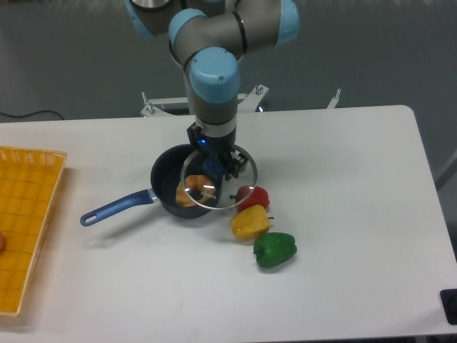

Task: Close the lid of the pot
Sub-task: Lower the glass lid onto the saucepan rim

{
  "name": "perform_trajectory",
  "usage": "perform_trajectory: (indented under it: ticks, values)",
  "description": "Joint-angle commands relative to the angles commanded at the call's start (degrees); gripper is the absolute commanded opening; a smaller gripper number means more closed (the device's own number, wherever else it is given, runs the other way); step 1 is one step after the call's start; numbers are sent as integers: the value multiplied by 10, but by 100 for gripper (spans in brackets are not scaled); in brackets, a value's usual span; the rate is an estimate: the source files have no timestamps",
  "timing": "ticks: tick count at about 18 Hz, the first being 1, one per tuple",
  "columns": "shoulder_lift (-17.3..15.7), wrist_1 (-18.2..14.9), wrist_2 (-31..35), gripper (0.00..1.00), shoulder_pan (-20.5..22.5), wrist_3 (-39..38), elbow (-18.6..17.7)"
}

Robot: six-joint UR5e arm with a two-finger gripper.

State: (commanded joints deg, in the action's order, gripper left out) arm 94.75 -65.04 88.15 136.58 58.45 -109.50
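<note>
The gripper [213, 166] is clamped on the blue knob of the pot lid [218, 179], holding it partly over the right side of the pot [168, 180] (a doughnut-like ring [193, 191] lies inside). Just right of the pot sit red [252, 196], yellow [250, 222] and green [274, 249] peppers on the table [357, 186].

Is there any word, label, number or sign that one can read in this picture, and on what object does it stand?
None can be read.
A small red-and-white sticker on the grey robot arm base is now hidden behind the arm.
</note>
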Motion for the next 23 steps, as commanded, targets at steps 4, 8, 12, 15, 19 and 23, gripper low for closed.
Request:
perform_trajectory:
  ticks: [4, 8, 12, 15, 19, 23]
  values:
    - [-9, 0, 1, 60, -1, 0, -11]
    - [-4, 1, 14, 60, -15, -17, -16]
    - [-3, 1, 16, 60, -21, -23, -17]
    - [-1, 2, 16, 60, -32, -31, -17]
    - [0, 2, 16, 60, -39, -35, -17]
    - [0, 2, 16, 60, -47, -47, -17]
